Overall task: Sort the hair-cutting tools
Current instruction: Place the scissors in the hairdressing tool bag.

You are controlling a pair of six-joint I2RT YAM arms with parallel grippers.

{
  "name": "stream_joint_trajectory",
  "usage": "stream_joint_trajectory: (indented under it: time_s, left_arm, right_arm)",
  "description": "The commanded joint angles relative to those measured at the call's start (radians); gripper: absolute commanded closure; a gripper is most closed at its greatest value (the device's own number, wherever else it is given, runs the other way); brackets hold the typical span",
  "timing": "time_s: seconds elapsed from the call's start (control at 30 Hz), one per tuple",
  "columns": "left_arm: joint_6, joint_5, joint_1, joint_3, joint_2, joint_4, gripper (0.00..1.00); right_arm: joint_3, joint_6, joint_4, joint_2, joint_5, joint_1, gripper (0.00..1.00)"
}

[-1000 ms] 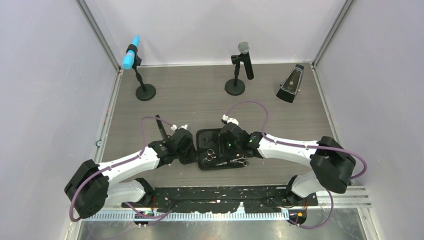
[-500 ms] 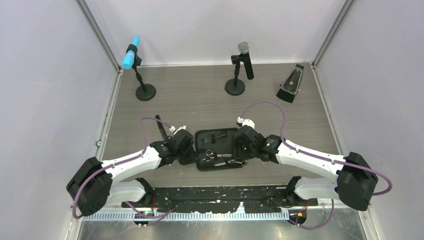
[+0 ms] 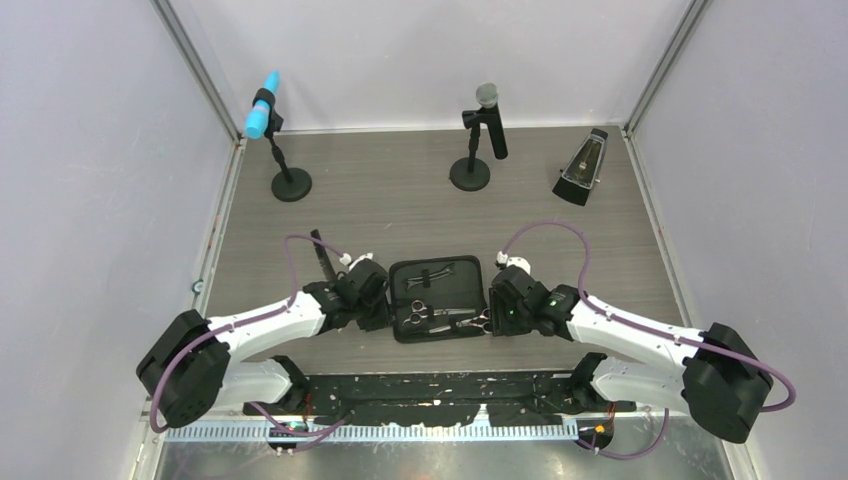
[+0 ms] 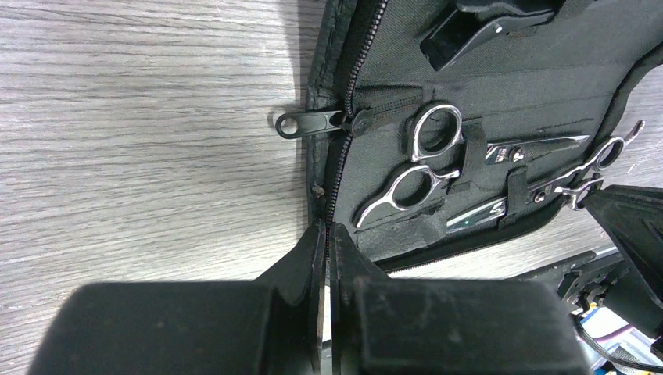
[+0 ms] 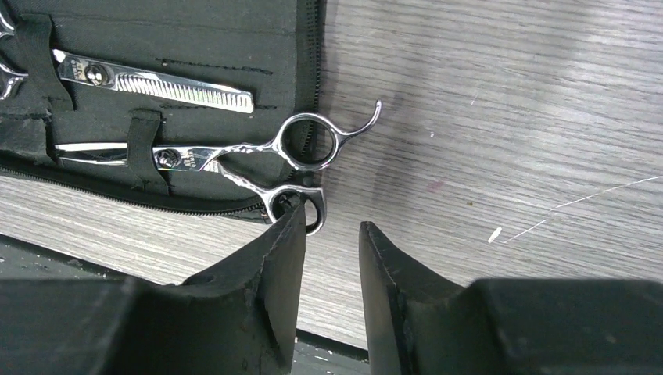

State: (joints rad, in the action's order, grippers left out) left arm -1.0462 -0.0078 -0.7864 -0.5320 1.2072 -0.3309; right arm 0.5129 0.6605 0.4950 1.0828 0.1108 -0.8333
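Grey wood-grain table (image 3: 400, 200), boxed in by pale walls on the left, far and right, with metal rails down the far corners. Along the far edge: a blue-headed microphone (image 3: 264, 118) on a round base at the left, a grey-headed microphone (image 3: 487, 120) near the middle, a black metronome (image 3: 581, 168) at the right.

At the near middle, a black zip case (image 3: 470, 290) lying open and flat between the two arms. In its far half, black clips (image 4: 477, 27). In its near half, under straps, toothed scissors (image 5: 172, 87) with rings toward the left, and just nearer, plain scissors (image 5: 301, 148) with rings hanging over the case's right edge onto the wood. On the bare table left of the case, a thin black comb (image 3: 321, 258).

Left gripper (image 4: 326, 230) with fingers pressed together, tips at the case's left zip edge; cannot tell whether pinching it. Right gripper (image 5: 332, 223) with fingers apart and nothing between them, one tip against the nearer ring of the plain scissors.
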Motion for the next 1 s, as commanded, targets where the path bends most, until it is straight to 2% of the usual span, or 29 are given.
stream_joint_trajectory:
  time_s: [0.0, 0.27, 0.4, 0.43, 0.47, 0.67, 0.97]
  left_arm:
    - [-0.005, -0.022, -0.004, -0.006, 0.006, 0.032, 0.98]
    - [-0.005, -0.026, -0.004, -0.009, 0.009, 0.029, 0.98]
    - [-0.007, -0.025, -0.005, -0.012, 0.015, 0.030, 0.98]
    - [-0.006, -0.028, -0.006, -0.013, 0.014, 0.028, 0.98]
    - [-0.006, -0.030, -0.008, -0.015, 0.012, 0.027, 0.98]
    - [-0.016, -0.045, -0.033, -0.031, 0.020, 0.027, 0.99]
    - [-0.030, -0.055, -0.085, -0.066, 0.054, 0.041, 1.00]
  right_arm:
    - [-0.017, 0.006, -0.061, -0.015, -0.030, 0.025, 0.61]
    - [-0.025, -0.010, -0.090, 0.022, -0.075, 0.037, 0.70]
    - [-0.014, -0.017, -0.101, 0.042, -0.095, 0.036, 0.85]
    - [-0.007, -0.016, -0.106, 0.042, -0.095, 0.035, 0.92]
    - [-0.003, -0.015, -0.107, 0.039, -0.097, 0.032, 0.93]
    - [0.073, 0.002, -0.089, 0.054, -0.076, -0.011, 0.95]
    - [0.169, 0.033, -0.113, 0.184, -0.043, -0.104, 0.95]
